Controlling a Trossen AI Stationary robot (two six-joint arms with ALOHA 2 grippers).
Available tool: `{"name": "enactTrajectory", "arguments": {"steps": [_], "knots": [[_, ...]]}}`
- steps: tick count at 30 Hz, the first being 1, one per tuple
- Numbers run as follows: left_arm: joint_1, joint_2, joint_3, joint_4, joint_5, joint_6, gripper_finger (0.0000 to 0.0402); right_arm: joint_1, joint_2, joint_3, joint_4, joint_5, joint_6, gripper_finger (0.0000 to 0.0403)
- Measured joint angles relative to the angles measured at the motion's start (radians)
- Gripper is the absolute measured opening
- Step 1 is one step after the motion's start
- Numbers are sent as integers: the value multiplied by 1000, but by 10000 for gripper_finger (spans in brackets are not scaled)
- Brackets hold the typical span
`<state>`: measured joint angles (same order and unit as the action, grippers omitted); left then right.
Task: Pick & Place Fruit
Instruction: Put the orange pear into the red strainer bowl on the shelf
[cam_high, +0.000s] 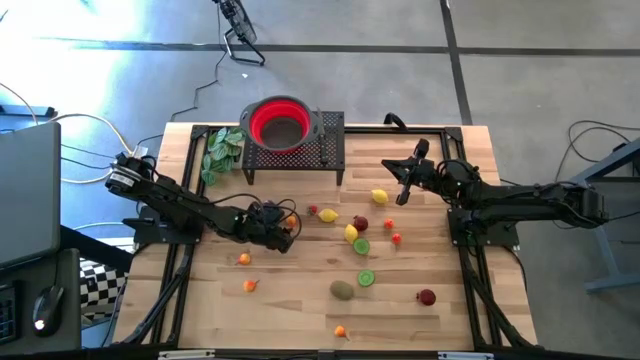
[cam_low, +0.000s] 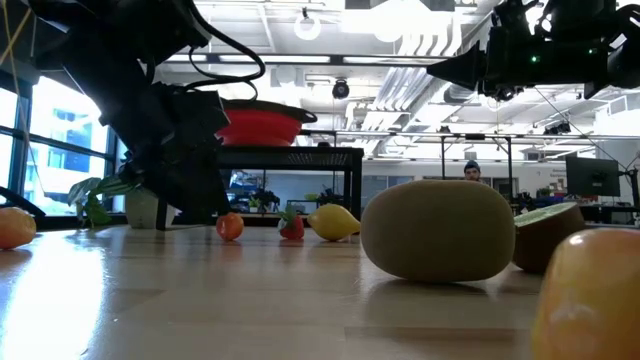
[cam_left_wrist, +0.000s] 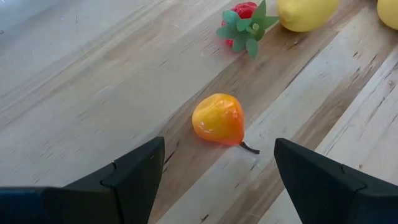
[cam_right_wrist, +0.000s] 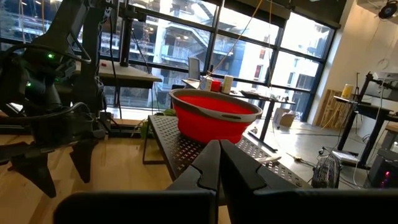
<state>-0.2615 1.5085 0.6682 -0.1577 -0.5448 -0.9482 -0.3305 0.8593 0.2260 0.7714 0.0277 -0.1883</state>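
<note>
In the low view, a yellow-orange fruit at four o'clock is cut off by the edge and blurry. A cut brown fruit hides partly behind the kiwi. In the left wrist view, two lemons at one o'clock are cut off.

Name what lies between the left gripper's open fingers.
An orange pear-shaped fruit lies on the table between the left gripper fingers, untouched; the left wrist view shows it.
</note>
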Motion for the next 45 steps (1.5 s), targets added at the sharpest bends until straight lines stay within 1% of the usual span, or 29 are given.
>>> {"name": "enactTrajectory", "arguments": {"steps": [4,8,9,12,17,20,32,38,45], "knots": [[0,0,0,0,0,0,298,0,-16,0,-66,5,0,3],[0,0,0,0,1,0,298,-22,-94,0,-178,57,1,3],[0,0,0,0,1,0,298,-31,-115,0,-204,56,5,3],[0,0,0,0,3,0,298,-58,-185,0,-287,28,35,3],[0,0,0,-2,3,5,298,-91,-262,0,-355,-41,61,3],[0,0,0,-2,3,8,298,-97,-270,0,-356,-63,62,3],[0,0,0,-2,2,11,298,-97,-265,0,-357,-53,61,3],[0,0,0,-2,-47,12,298,-97,-265,0,-353,-53,61,3],[0,0,0,-2,-50,12,298,-97,-265,0,-350,-53,60,3]]}}
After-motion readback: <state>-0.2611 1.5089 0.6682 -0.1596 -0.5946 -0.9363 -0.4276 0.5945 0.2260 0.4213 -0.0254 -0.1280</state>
